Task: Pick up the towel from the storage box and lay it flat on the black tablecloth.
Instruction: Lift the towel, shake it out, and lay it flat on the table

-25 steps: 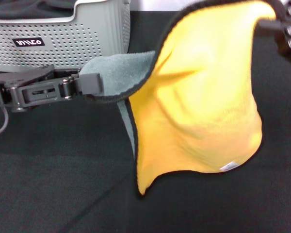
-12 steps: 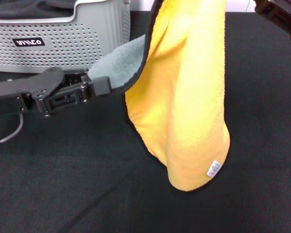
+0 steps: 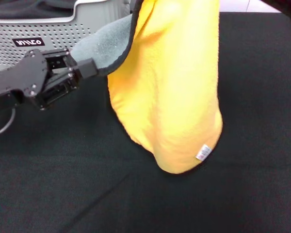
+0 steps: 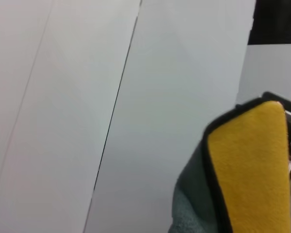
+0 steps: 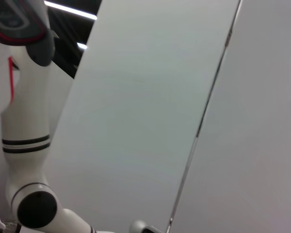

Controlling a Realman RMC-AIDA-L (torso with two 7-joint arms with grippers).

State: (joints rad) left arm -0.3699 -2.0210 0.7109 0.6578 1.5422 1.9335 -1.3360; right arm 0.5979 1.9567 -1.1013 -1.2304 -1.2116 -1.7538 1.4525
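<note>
Left gripper [image 3: 89, 69] clamps grey corner of towel [image 3: 169, 92], just in front of basket [image 3: 58, 36]. Towel hangs right of gripper, long axis vertical, low end near tablecloth [image 3: 63, 184]. Top leaves view; right gripper unseen. Spreading needs corners pulled apart.

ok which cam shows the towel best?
Head view: the towel hangs nearly whole over the black tablecloth, left gripper pinching its grey edge. Left wrist view catches only a corner; right wrist view shows none of it.
</note>
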